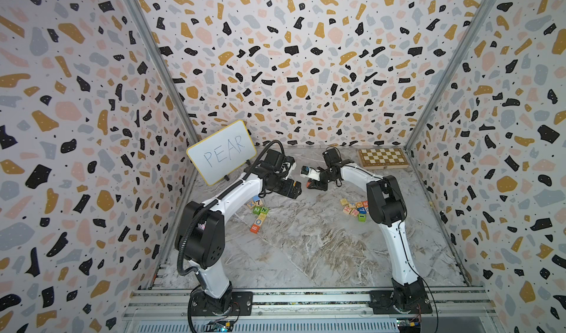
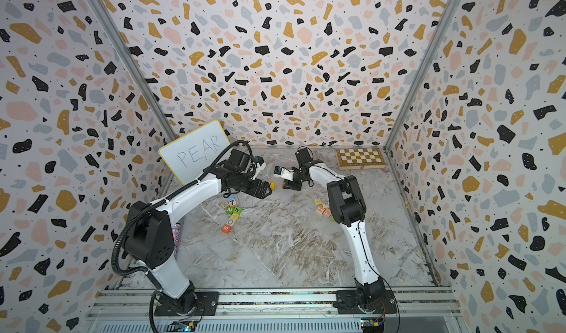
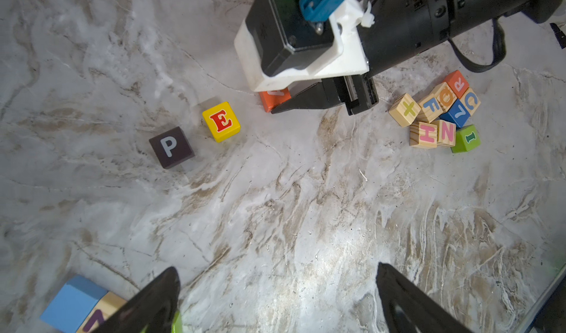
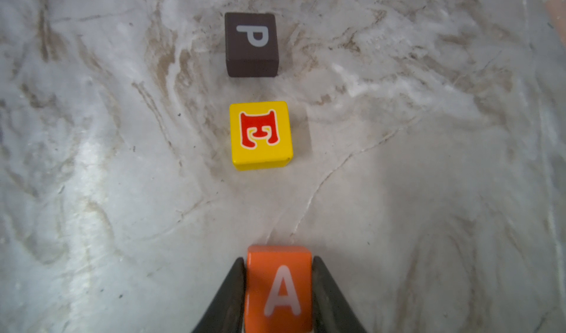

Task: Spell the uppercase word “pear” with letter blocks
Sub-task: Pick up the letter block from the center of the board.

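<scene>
**Orange-red A block [image 4: 278, 288] clamped, row unfinished**

My right gripper [image 4: 278, 261] pinches it toward the table's [image 4: 122, 193] far edge, in line with E block [image 4: 260, 134] and P block [image 4: 251, 42]. My left gripper [image 3: 277, 270] gapes wide. A seems quarter-turned against them: released so, it reads sideways.

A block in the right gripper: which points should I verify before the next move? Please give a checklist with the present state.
1. A block gripped between the fingers of the right gripper: ok.
2. P block and E block in one line, apart: ok.
3. Letter A turned like P and E: not ok, a quarter turn off in the right wrist view.
4. A block lifted off the table: cannot tell.
5. R block visible, letter up: ok.
6. The left gripper open, away from the row: ok.
</scene>
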Robot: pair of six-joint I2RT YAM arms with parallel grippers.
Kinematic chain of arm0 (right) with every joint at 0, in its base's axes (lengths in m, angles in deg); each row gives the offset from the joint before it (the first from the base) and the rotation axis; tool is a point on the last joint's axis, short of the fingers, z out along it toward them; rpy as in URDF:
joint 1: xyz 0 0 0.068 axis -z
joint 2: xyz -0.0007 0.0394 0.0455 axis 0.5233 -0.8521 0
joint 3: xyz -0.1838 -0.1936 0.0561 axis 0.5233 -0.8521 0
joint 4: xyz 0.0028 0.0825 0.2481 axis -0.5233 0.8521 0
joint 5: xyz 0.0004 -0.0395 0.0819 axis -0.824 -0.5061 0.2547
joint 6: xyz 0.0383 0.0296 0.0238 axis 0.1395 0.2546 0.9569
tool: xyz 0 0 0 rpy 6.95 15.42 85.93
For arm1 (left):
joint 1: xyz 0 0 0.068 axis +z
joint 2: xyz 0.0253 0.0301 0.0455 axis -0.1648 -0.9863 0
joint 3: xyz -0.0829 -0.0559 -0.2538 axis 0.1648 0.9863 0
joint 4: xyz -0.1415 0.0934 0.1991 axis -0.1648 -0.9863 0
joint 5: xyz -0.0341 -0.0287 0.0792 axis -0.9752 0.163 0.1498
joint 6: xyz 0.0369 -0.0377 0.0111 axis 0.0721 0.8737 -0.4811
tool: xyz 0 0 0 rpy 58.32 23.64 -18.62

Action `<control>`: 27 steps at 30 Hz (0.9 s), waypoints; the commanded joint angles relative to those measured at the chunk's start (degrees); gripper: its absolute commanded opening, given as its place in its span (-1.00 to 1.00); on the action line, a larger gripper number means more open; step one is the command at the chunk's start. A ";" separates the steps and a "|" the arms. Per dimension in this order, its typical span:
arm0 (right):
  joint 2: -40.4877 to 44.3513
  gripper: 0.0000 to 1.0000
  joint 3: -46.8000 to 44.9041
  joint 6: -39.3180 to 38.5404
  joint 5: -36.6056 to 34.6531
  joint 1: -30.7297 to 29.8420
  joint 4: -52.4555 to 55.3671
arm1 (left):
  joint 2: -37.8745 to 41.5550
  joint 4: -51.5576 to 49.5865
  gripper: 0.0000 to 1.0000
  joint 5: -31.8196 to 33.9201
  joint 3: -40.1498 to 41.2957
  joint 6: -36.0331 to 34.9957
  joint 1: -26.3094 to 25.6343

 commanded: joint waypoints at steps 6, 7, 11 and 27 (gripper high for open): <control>2.25 -0.44 0.24 0.45 -0.12 -0.29 3.73 | 2.32 -0.40 0.99 1.27 0.60 -0.96 -0.26; 2.75 -0.47 -0.03 0.90 0.23 -0.32 3.50 | 2.36 -0.30 0.99 1.27 0.58 -0.98 -0.26; 6.71 -0.61 -1.65 7.89 2.19 -0.36 1.06 | 2.81 0.13 0.99 1.43 0.66 -0.97 -0.26; 16.92 -0.72 -13.55 69.14 -24.79 -5.74 -17.33 | 7.15 7.10 0.99 3.74 5.39 0.49 -0.19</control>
